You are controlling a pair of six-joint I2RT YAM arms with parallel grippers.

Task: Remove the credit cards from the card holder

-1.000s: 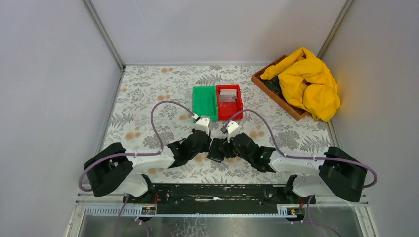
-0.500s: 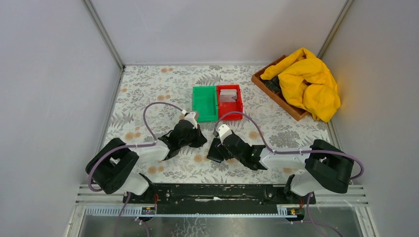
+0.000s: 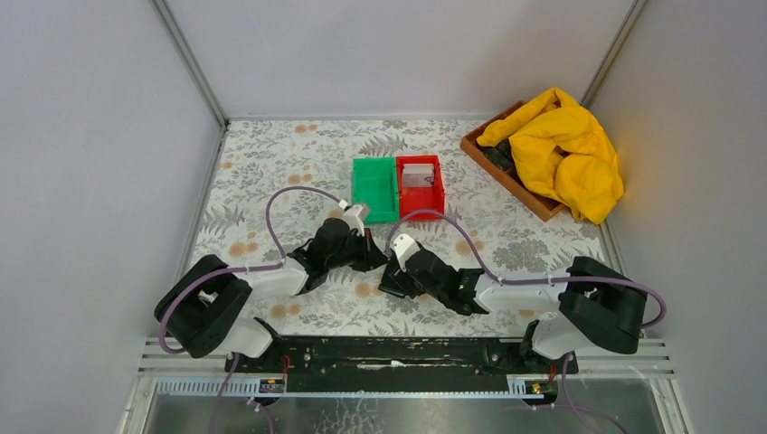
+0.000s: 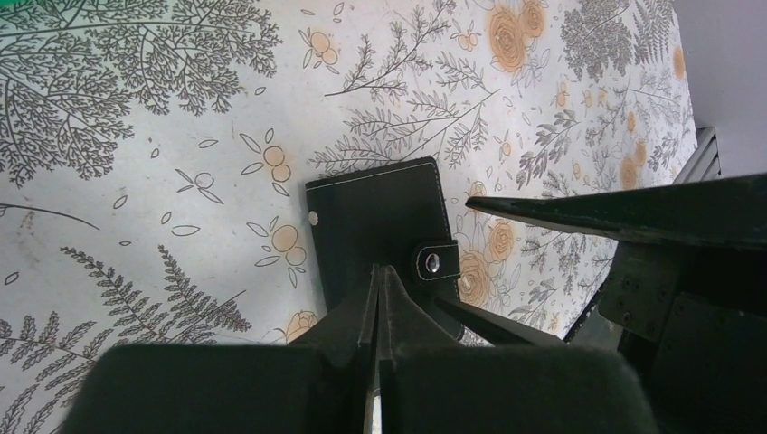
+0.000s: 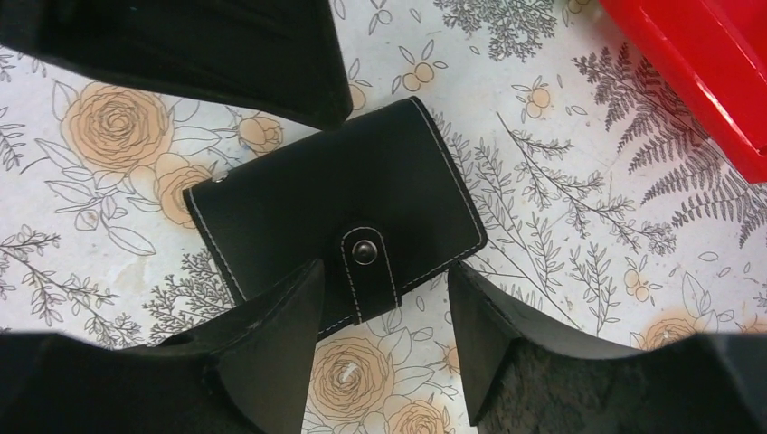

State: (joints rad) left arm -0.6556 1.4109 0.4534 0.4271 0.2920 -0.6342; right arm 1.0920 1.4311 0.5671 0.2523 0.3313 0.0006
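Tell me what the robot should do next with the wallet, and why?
Probably close the right gripper on the card holder: its open fingers straddle the snap strap, and the holder lies closed, so no cards can come out yet.

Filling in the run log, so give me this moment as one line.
card holder closed, flat on table | left fingers shut, tips by snap tab | right fingers open, straddling tab
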